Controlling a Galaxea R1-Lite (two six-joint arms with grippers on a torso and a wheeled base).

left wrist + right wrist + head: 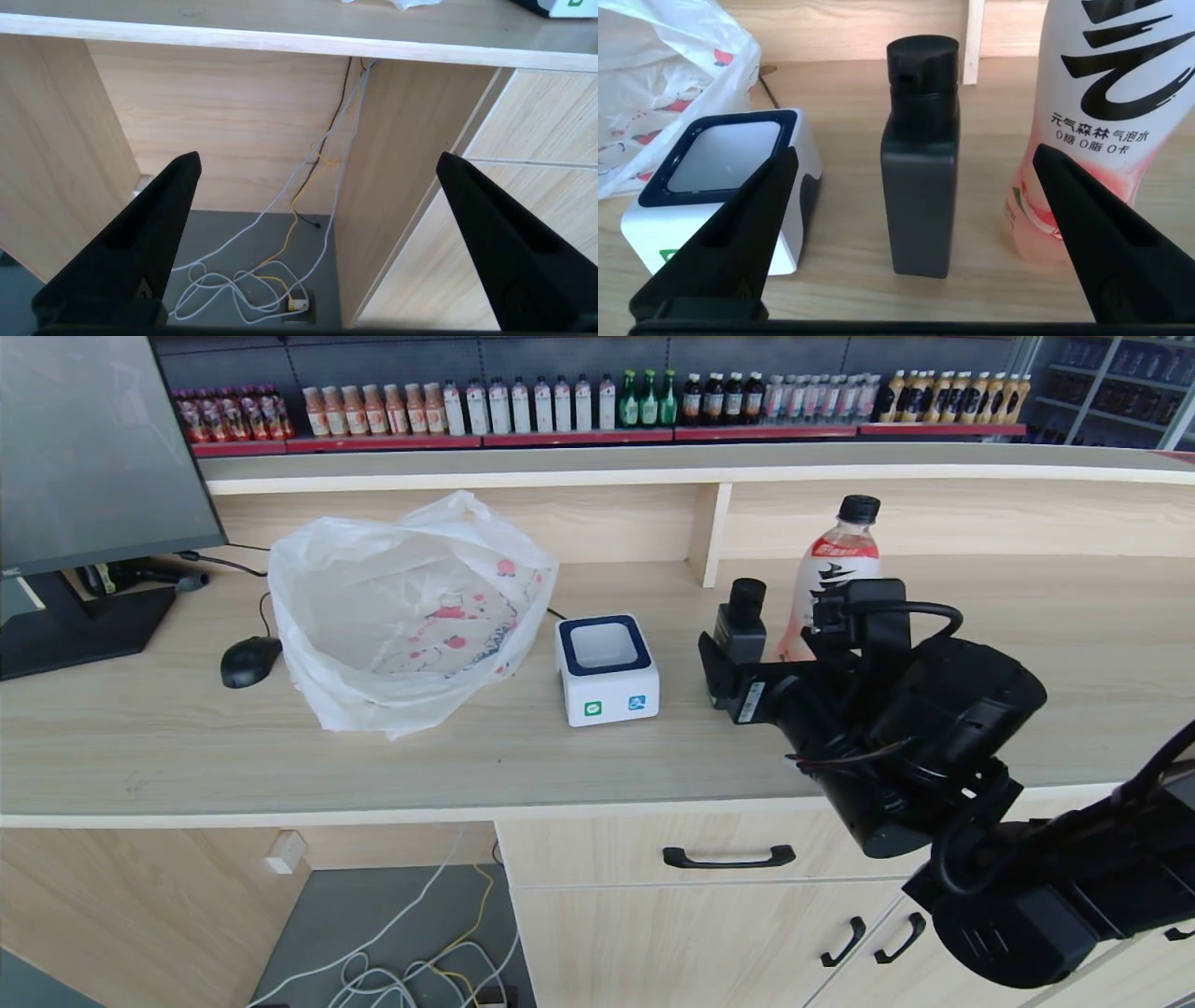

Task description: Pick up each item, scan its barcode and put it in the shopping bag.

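A small black bottle [744, 616] [921, 168] with a flip cap stands upright on the wooden counter [467, 756]. Just right of it stands a pink drink bottle [836, 574] [1097, 140] with a black cap. My right gripper [747, 674] [915, 266] is open just short of the black bottle, its fingers [738, 247] spread wide to both sides without touching it. The white barcode scanner [607, 668] [724, 187] sits left of the black bottle. Further left stands the white shopping bag [411, 616], mouth open. My left gripper [318, 252] is open, in front of the counter's edge.
A monitor [93, 448] and a black mouse [250, 661] are at the counter's left. A vertical wooden divider [709, 532] rises behind the bottles. Drawers with black handles [728, 857] sit under the counter, and loose cables [271, 271] lie on the floor.
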